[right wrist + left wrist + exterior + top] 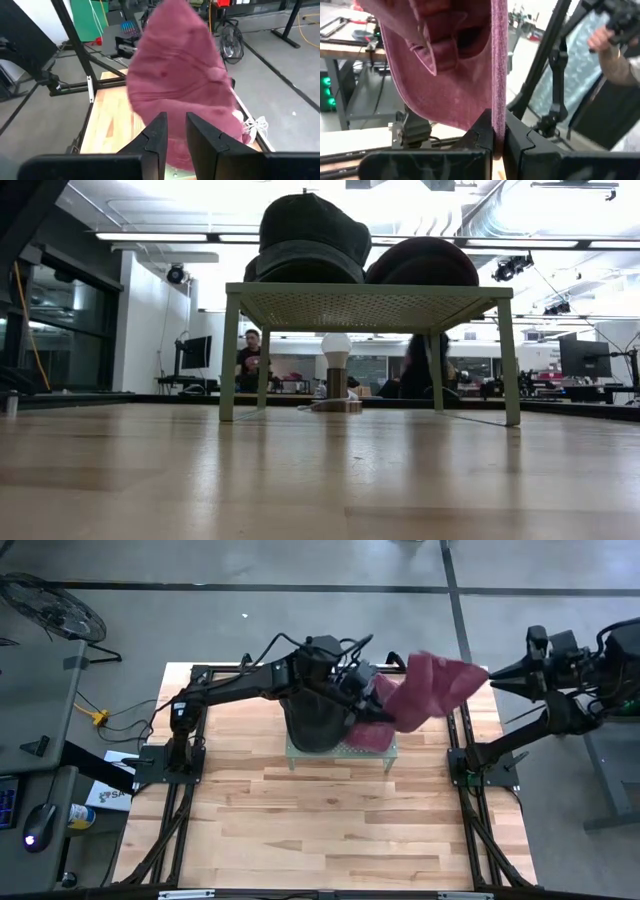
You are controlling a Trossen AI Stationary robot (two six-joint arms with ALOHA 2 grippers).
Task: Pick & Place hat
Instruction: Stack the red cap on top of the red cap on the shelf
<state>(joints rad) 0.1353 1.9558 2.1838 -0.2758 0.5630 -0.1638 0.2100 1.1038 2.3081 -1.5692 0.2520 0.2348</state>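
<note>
A dusky-pink hat [432, 685] hangs in the air over the right end of a pale green perforated rack [340, 750]. My left gripper [368, 682] reaches in from the table's left and is shut on this hat [455, 65]. On the rack's top a black hat [305, 235] and a dark maroon hat [425, 260] rest side by side. My right gripper [490, 678] stands just beyond the pink hat's right edge. Its fingers [175, 122] are a little apart with nothing between them, and the pink hat [175, 70] is in front of them. My left gripper pinches a thin edge of the pink hat [499, 107] between its two fingers, with the cloth seen edge-on in the gap. The fingers point level, coming from the table's left. The hat is lifted clear of the rack and spreads beyond the fingertips toward the table's right.
The rack stands at the far middle of the wooden table [330, 830], with bare boards on its near side. Black frame rails [170, 810] run along both sides. A person's hand and forearm [615, 47] show beyond the table near the right arm.
</note>
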